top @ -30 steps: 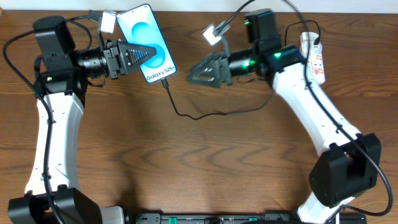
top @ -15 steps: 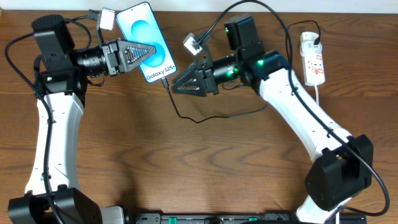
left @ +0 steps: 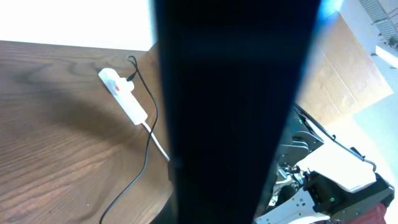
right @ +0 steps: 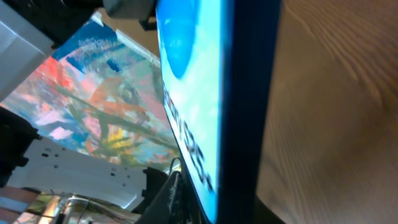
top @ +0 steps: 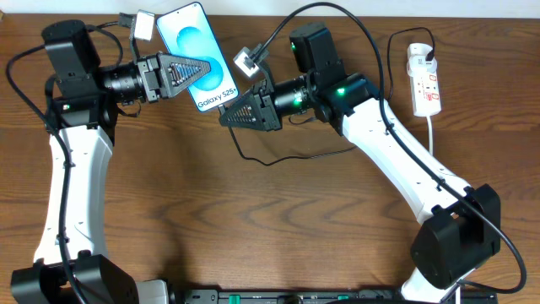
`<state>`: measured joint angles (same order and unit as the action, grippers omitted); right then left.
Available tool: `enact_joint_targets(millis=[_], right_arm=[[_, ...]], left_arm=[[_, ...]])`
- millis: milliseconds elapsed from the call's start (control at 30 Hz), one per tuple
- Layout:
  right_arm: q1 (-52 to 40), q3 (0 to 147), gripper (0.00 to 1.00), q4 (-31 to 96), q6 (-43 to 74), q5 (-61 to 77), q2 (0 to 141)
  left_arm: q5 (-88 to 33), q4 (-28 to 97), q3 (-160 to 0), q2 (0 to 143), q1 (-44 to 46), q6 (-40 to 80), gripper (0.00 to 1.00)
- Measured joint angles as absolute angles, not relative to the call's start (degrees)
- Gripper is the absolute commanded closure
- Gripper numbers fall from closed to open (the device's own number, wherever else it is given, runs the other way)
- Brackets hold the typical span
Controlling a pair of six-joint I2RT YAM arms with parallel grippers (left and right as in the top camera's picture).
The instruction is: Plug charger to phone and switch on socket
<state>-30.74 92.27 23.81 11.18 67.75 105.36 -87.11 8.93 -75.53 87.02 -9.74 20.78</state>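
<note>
The left gripper (top: 211, 67) is clamped on the phone (top: 192, 35) well above the surface (top: 253, 228). The right gripper (top: 226, 119) sits at the phone's 5 o'clock end, where the charger (top: 278, 157) leads; I cannot tell how wide it stands. Best to press straight along the phone's axis, without twisting.

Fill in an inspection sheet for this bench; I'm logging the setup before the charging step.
Surface: wood-grain table, no spills seen.
Job's things: phone lit; socket at the far right.
Clutter: nothing seen.
Grippers: left gripper shut on phone; right gripper at phone's lower end, opening unclear.
Cables: charger loops across table; white cord leaves socket.
Surroundings: cardboard beyond table.
</note>
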Motion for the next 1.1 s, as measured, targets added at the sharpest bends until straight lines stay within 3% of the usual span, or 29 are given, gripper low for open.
enact_joint_targets(millis=[133,1100], right_arm=[[-30.7,92.3,0.99,23.0,13.4,68.1,105.3],[-31.1,92.1,0.98,20.0,20.8,67.4,105.3]], left_arm=[[-86.7,8.9,-75.5,87.0,-9.8,20.8,0.93],[-85.6,10.8,-75.6,87.0,-10.5,21.0,0.93]])
